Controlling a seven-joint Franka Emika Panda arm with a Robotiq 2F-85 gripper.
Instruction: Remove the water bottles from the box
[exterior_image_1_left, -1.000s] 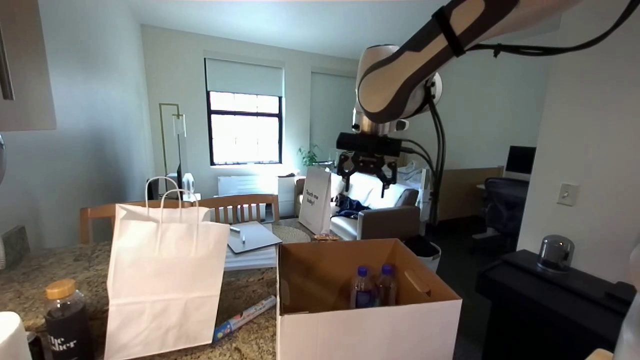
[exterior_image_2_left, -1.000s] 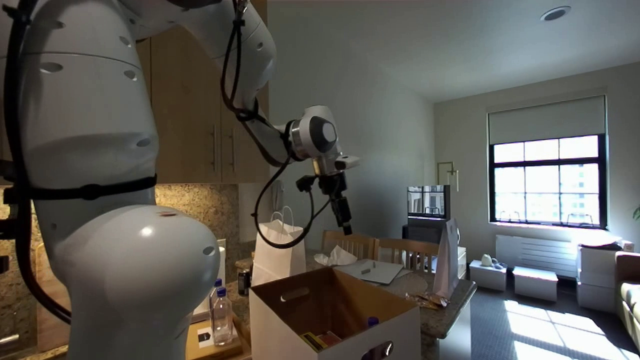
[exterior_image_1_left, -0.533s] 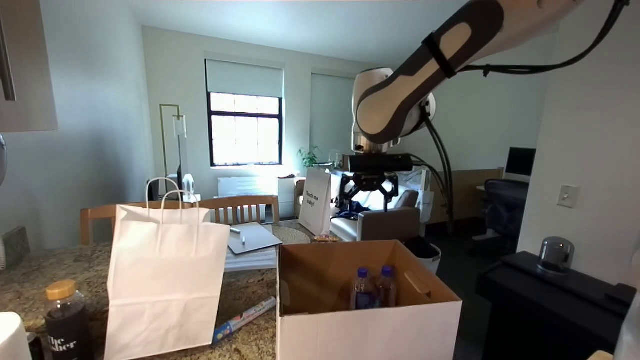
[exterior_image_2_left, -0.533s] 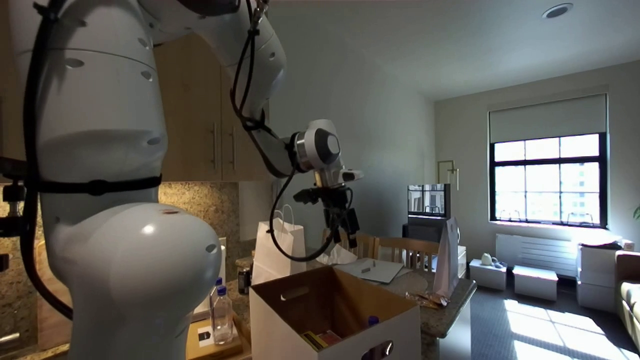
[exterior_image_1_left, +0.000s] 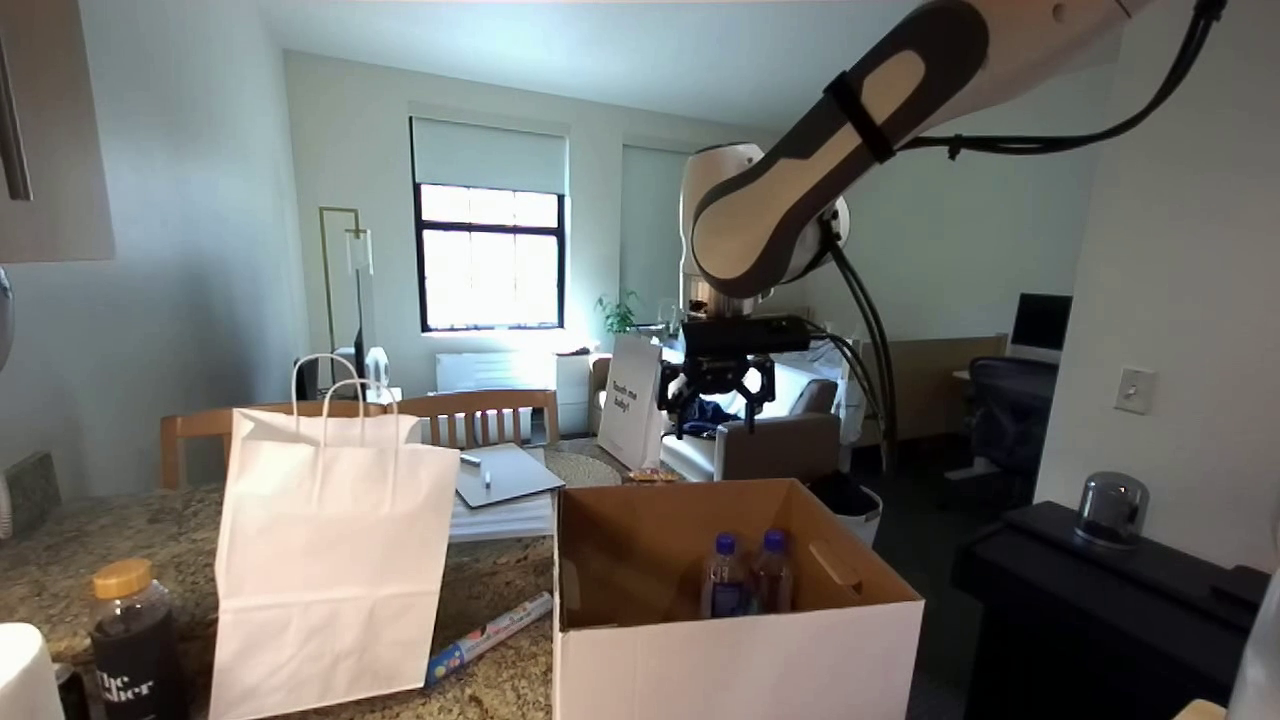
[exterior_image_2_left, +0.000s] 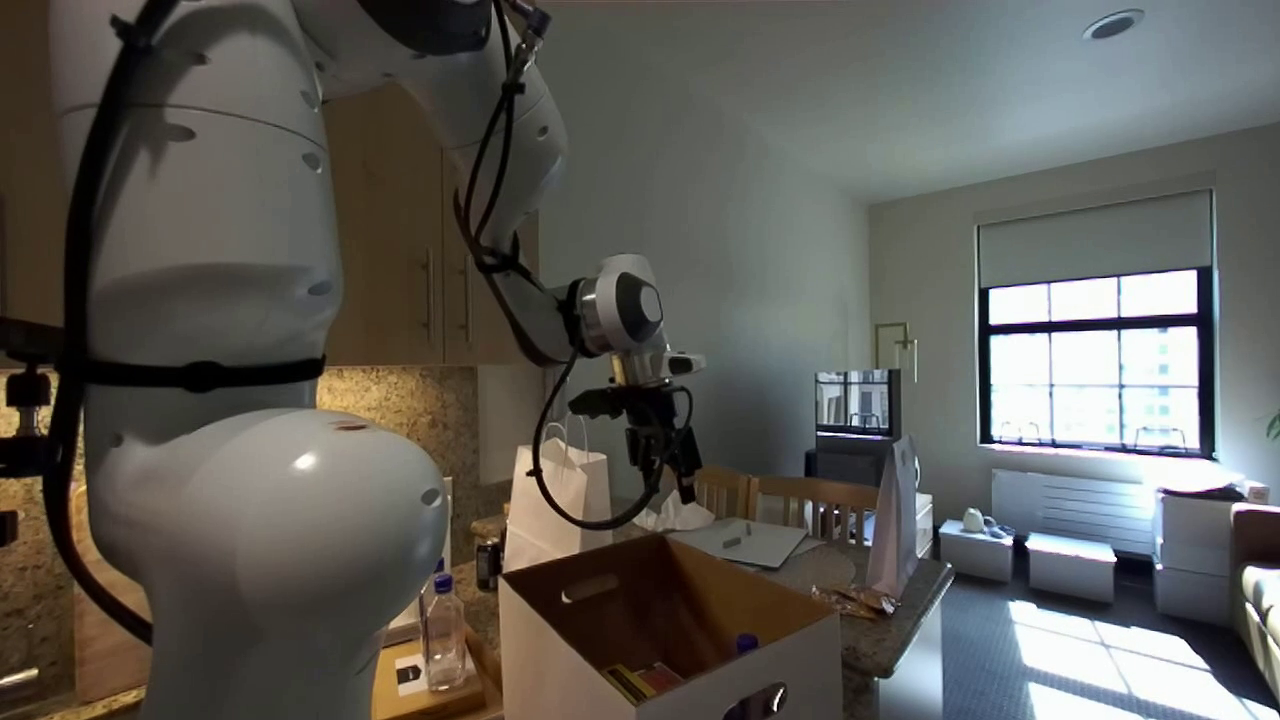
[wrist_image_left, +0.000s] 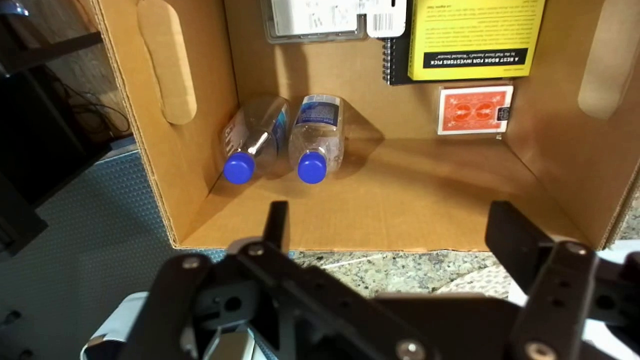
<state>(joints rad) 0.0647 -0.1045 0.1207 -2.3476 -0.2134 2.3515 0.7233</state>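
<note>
In the wrist view my end effector (wrist_image_left: 389, 225) gapes empty; water bottles (wrist_image_left: 317, 134) stand close together in the box (wrist_image_left: 425, 210) toward ten-thirty, so descending off-line could topple one.

A white paper bag (exterior_image_1_left: 335, 570) stood on the granite counter (exterior_image_1_left: 100, 525), a printed tube (exterior_image_1_left: 490, 637) just beside it. Beyond, the window (exterior_image_1_left: 490, 265) glared.

arm (exterior_image_2_left: 270, 520): white, dark-trimmed | cables (exterior_image_2_left: 78, 250): black | fingers (wrist_image_left: 515, 245): black | screws (wrist_image_left: 410, 349): silver
</note>
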